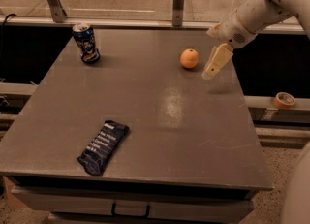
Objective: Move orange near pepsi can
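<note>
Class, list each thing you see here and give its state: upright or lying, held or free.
orange: resting on the table, free.
pepsi can: upright, far left corner.
snack wrapper: lying flat near the front edge.
gripper: above the table, just right of the orange, holding nothing.
tape roll: lying flat on the ledge beyond the table.
</note>
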Motion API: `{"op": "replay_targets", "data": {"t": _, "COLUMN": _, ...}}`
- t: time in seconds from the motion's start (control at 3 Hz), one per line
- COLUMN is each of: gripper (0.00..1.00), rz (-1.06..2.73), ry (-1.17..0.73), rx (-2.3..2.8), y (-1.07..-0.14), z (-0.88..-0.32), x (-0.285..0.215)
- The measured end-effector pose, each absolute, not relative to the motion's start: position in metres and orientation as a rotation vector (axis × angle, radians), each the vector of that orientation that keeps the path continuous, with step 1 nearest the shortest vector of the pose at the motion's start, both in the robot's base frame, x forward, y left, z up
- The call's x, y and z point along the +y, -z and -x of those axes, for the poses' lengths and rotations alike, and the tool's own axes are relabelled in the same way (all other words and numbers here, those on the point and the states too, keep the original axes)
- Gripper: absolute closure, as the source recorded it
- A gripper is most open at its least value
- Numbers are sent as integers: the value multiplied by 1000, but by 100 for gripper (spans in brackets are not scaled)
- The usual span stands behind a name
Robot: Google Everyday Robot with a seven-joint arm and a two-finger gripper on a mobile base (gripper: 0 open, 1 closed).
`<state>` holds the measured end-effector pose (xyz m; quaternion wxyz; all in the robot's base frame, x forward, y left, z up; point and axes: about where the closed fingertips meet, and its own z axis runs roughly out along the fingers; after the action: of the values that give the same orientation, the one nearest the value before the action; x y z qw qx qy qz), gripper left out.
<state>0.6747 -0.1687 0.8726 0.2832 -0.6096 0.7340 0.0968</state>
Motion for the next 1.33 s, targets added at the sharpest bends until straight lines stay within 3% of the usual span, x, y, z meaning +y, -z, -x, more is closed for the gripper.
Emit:
{"op": "replay_targets", "data": {"t": 0.33, "gripper": 0, "rz": 1604, "ry": -326, "rx": 1957, "y": -860, "z": -694, "x": -153}}
{"op": "replay_targets", "data": {"t": 0.67, "gripper": 18, "rz": 1602, "ry": -395, "rx": 1957, "y": -849, "z": -701, "x": -135}}
{"op": "replay_targets", "data": {"t": 1.33, "gripper": 65, "rz": 1600, "ry": -536, "rx": 1927, "y": -854, "z": -694, "x": -112}}
